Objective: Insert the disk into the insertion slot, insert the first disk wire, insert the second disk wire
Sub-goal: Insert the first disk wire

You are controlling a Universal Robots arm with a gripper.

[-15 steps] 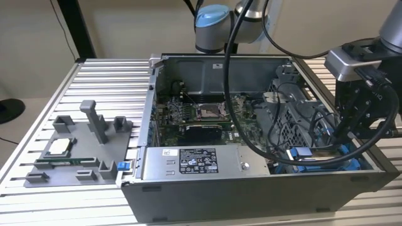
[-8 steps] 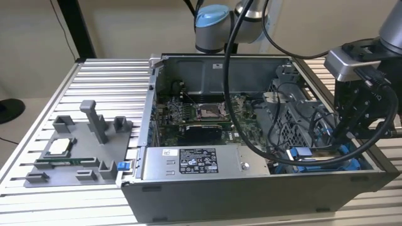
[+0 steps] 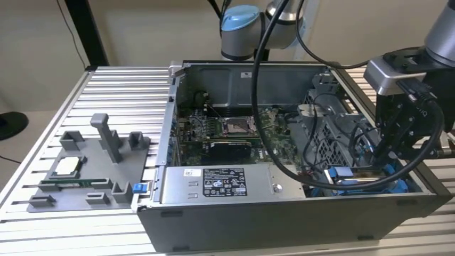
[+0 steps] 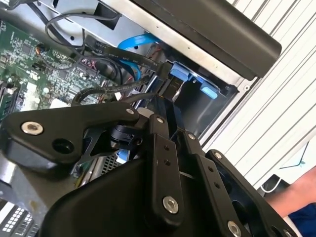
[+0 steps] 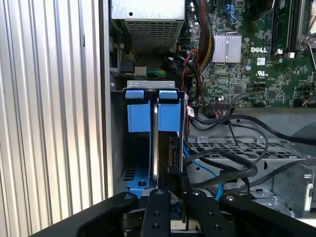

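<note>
You were on a disk wire step: the gripper (image 5: 170, 173), its jaws closed on the wire's connector, held it at the end of the disk standing in the insertion slot (image 5: 150, 85), at the four o'clock corner of the computer case (image 3: 284, 224) in the exterior view, with another blue carrier (image 5: 138, 111) just beside it. Seating it called for a straight push onto the disk, clear of the loose cables (image 5: 232, 168).

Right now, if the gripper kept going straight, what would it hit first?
Probably the disk, standing in the insertion slot just ahead of the gripper; depth is unclear.
</note>
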